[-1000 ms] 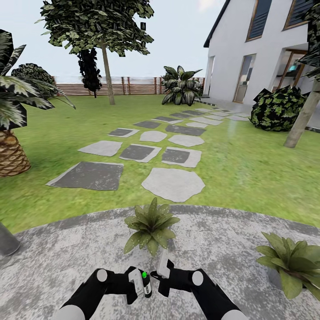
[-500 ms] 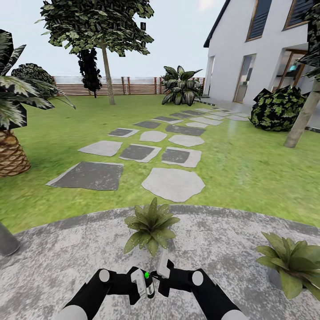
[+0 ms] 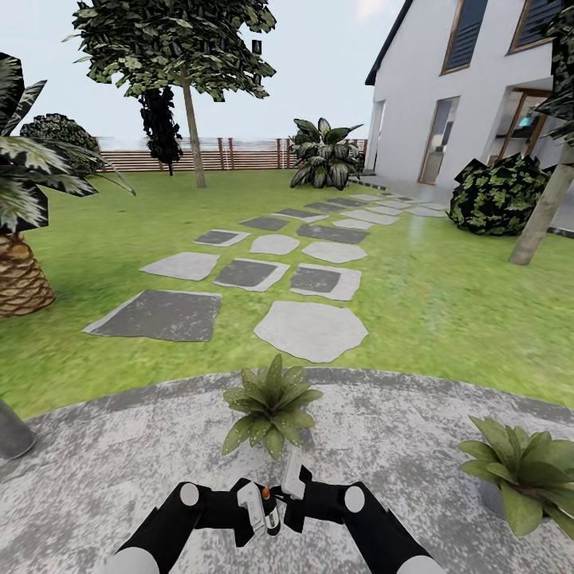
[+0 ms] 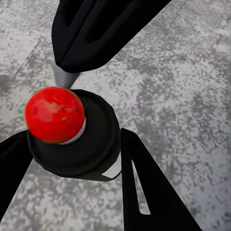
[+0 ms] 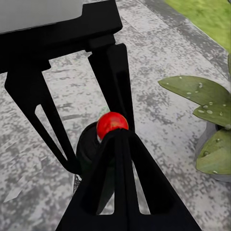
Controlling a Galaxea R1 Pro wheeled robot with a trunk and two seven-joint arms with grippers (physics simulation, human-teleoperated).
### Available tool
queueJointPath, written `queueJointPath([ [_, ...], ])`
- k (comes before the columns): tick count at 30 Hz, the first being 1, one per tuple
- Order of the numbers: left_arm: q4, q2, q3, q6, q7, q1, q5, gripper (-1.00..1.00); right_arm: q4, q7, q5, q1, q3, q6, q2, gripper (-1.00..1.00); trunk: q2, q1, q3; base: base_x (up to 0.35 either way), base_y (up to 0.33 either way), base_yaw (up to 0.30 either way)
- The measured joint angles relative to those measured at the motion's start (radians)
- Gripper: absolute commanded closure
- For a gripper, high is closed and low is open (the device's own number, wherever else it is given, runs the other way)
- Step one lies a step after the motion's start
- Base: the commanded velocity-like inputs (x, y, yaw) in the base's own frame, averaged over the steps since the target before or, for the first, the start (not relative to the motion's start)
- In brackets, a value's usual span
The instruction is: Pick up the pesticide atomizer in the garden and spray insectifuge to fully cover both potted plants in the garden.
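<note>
Where the round patio (image 3: pixel 96 470) meets the lawn (image 3: pixel 446 319), one potted plant (image 3: pixel 271 405) stands just inside the curved edge, and bare paving lies open to either side of it. The second plant (image 3: pixel 522 470) sits further right along the patio. Nearer than the first plant, the left gripper (image 3: pixel 253 510) clasps the atomizer (image 3: pixel 269 510) (red-tipped top (image 4: pixel 55 114)); the right gripper (image 3: pixel 288 493) closes in beside it, grip unclear.

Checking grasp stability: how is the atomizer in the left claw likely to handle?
Likely rigid: the pesticide atomizer shows no dent between the fingers of the left claw. Probably light, being far smaller than the potted plant. Its round red top suggests it could roll if laid down.
</note>
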Motion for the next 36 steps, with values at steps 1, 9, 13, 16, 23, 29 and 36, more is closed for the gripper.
queueJointPath([
  [1, 0.000, 0.000, 0.000, 0.000, 0.000, 0.000, 0.000, 1.00, 0.000, 0.000, 0.000, 0.000, 0.000, 0.000, 0.000, 1.00, 0.000, 0.000, 0.000, 0.000, 0.000, 0.000],
  [9, 0.003, 0.009, -0.001, 0.000, 0.000, 0.000, -0.001, 1.00, 0.000, 0.000, 0.000, 0.000, 0.000, 0.000, 0.000, 1.00, 0.000, 0.000, 0.000, 0.000, 0.000, 0.000],
  [13, 0.005, 0.051, -0.005, 0.001, 0.000, 0.007, -0.012, 1.00, 0.001, 0.000, 0.000, 0.000, 0.000, 0.000, 0.000, 1.00, 0.000, 0.000, 0.000, 0.000, 0.000, 0.000],
  [16, 0.006, 0.143, -0.005, 0.002, -0.001, 0.016, -0.005, 1.00, 0.003, 0.000, 0.000, 0.000, 0.000, 0.000, 0.000, 1.00, 0.000, 0.000, 0.000, 0.000, 0.000, 0.000],
  [23, 0.075, 0.321, 0.003, -0.115, 0.000, 0.018, -0.004, 1.00, 0.012, -0.001, 0.004, 0.000, -0.001, 0.000, 0.000, -1.00, 0.000, 0.000, 0.000, 0.000, 0.000, 0.000],
  [29, 0.084, 0.350, 0.014, -0.125, 0.025, 0.032, 0.009, 1.00, 0.078, -0.127, 0.000, 0.001, -0.008, -0.002, -0.032, -1.00, 0.000, 0.000, 0.000, 0.000, 0.000, 0.000],
  [36, 0.286, 0.332, 0.097, -0.136, 0.322, 0.041, 0.192, 1.00, 0.439, -0.619, -0.039, 0.004, -0.018, -0.014, -0.101, -1.00, 0.000, 0.000, 0.000, 0.000, 0.000, 0.000],
])
